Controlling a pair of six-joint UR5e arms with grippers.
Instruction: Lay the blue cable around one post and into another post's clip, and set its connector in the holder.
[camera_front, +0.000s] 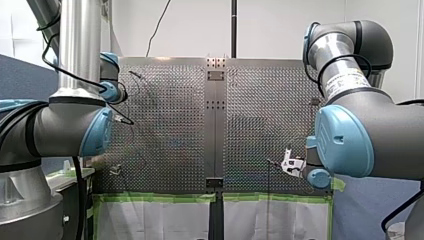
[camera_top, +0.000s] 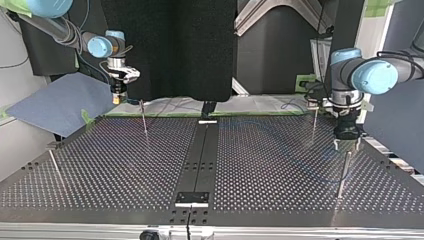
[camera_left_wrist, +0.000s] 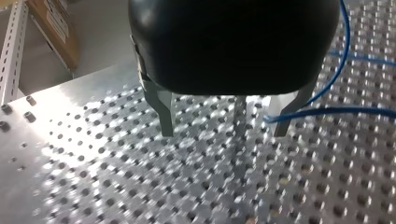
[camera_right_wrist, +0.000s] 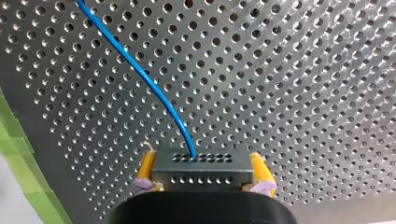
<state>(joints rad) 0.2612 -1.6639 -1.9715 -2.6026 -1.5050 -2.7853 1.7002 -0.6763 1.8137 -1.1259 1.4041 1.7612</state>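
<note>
1. Our right claw (camera_right_wrist: 201, 159) pinches the connector (camera_right_wrist: 201, 171), a small metal block with rows of holes, between its yellow pads (camera_right_wrist: 145, 169). Both hang above the perforated tabletop (camera_right_wrist: 303, 84).
2. The blue cable (camera_right_wrist: 140, 77) comes out of the connector's upper face. It runs in a gentle curve away over the tabletop, ahead of the claw.
3. In the top view this arm comes in at the left. Its claw is near the tabletop's far edge, and a thin post (camera_top: 144, 116) stands near it.
4. Our left claw (camera_left_wrist: 223, 133) is spread wide, and its metal fingers (camera_left_wrist: 161, 112) grip nothing.
5. Another post (camera_left_wrist: 239, 119) stands upright between those fingers, touching neither.
6. A sharp bend of the blue cable lies just beside that post, by one finger. We cannot tell whether it touches the finger. From the bend, two strands lead away over the tabletop.
7. In the top view the left claw hovers at the right, just above a post's top.
</note>
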